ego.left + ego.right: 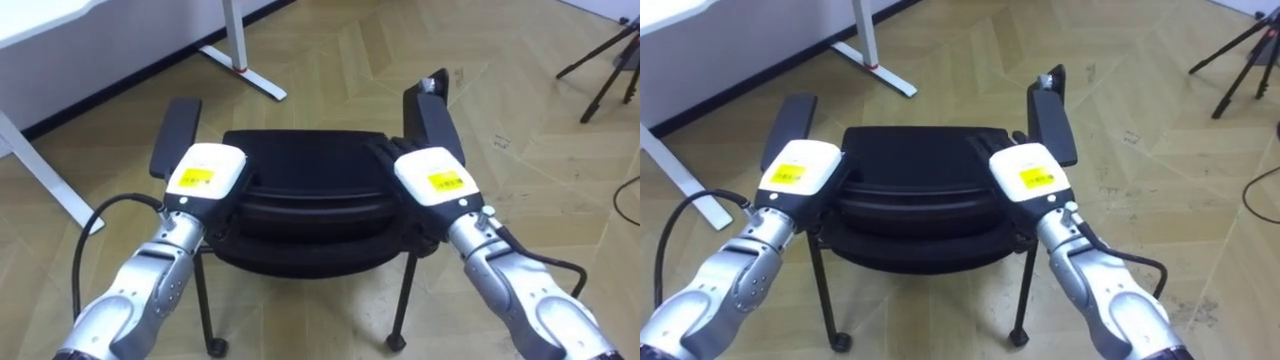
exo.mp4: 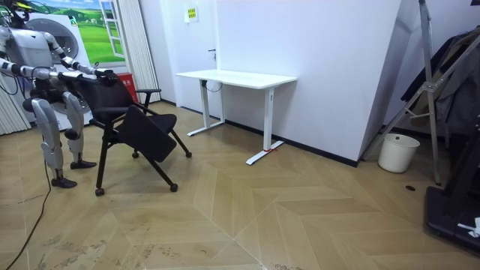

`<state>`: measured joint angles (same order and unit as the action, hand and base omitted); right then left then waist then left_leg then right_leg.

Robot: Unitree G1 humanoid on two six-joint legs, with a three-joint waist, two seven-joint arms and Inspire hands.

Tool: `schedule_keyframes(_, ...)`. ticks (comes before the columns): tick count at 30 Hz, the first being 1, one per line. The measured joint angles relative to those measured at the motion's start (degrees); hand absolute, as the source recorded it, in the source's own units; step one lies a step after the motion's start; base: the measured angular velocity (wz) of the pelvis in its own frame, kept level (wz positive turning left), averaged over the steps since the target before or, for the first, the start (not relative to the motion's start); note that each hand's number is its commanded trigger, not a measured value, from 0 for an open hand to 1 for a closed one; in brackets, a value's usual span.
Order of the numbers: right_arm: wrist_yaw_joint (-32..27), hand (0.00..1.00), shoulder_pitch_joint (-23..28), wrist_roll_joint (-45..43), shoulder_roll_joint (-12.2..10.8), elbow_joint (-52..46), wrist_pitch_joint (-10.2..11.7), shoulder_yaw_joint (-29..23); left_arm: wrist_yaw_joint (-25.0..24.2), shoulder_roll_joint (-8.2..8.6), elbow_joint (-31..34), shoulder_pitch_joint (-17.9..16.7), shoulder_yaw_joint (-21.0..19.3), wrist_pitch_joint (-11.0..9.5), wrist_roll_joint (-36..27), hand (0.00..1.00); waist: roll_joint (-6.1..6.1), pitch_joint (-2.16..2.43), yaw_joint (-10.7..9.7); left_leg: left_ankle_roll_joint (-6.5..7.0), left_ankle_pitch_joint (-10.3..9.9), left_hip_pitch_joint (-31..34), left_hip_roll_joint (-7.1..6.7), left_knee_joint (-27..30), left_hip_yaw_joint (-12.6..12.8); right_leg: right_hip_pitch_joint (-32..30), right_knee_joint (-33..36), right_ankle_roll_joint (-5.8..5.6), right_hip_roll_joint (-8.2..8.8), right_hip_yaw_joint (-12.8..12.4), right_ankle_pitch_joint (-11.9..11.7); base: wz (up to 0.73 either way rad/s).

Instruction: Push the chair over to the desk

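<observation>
Now left hand, right hand on chair backrest; grip indiscernible; yellow labels illegible.

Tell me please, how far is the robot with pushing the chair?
Done: the robot stands right behind the black chair, with left hand and right hand set on its top edge. In hand: taking hold of the backrest, both arms reaching forward. Left: the chair stands on open floor, well apart from the white desk, so if the desk is the goal, nearly the whole way remains.

Office-like room: white standing desk
</observation>
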<state>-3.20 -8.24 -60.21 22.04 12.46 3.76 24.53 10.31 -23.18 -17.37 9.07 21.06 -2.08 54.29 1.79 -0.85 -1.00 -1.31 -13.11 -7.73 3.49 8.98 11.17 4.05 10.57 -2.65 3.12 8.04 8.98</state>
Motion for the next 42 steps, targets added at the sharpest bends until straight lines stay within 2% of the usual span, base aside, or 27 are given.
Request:
schedule_keyframes(5,0.21,1.00,-0.22,0.00,-0.03,0.14,-0.23,0.74,0.01,0.15,0.13,0.11,0.15,-0.44,0.01,1.00,-0.25,0.00,0.17,0.00,0.00,0.23,0.00,0.00,-0.44,0.01,-0.08,0.00,0.02,0.47,0.00,0.04)
schedule_keyframes(13,0.34,1.00,-1.15,-0.13,-0.70,1.52,-2.52,1.22,-0.22,0.59,0.30,0.55,1.90,-0.95,0.09,1.00,-0.36,0.06,0.12,0.00,0.00,-0.03,-0.07,0.04,-2.31,1.72,-1.04,-0.01,0.13,1.94,0.01,0.13)
schedule_keyframes(29,-3.21,1.00,-0.16,-2.12,-0.57,2.55,-1.80,1.27,-0.21,0.23,0.51,0.50,2.02,-1.67,0.23,1.00,-0.39,0.09,0.58,0.00,0.00,0.13,-0.12,0.13,-2.80,1.85,-1.04,-0.02,0.19,2.38,0.02,0.01)
schedule_keyframes(35,-3.49,1.00,0.11,-2.14,-0.06,2.54,-1.69,1.38,-0.21,0.40,0.51,0.47,2.18,-1.67,0.43,1.00,-0.32,0.32,1.19,0.00,0.00,0.19,-0.09,0.40,-2.78,1.84,-1.01,-0.02,0.26,2.97,0.02,0.00)
schedule_keyframes(39,-3.78,1.00,0.13,-1.93,0.08,3.50,-0.38,1.40,-0.20,0.35,0.31,0.04,2.18,-1.77,0.57,1.00,-0.19,0.38,1.49,-0.01,0.00,-0.87,0.10,0.55,-3.56,2.47,-0.80,0.02,0.14,2.98,0.12,0.00)
schedule_keyframes(42,-4.89,1.00,-0.01,-2.11,-0.78,6.30,1.20,1.37,0.17,0.36,-1.95,0.07,2.22,-2.92,0.70,1.00,0.48,0.45,1.50,-0.01,0.00,-1.78,0.20,1.58,-3.92,4.00,-0.71,0.39,0.11,3.11,0.72,0.02)
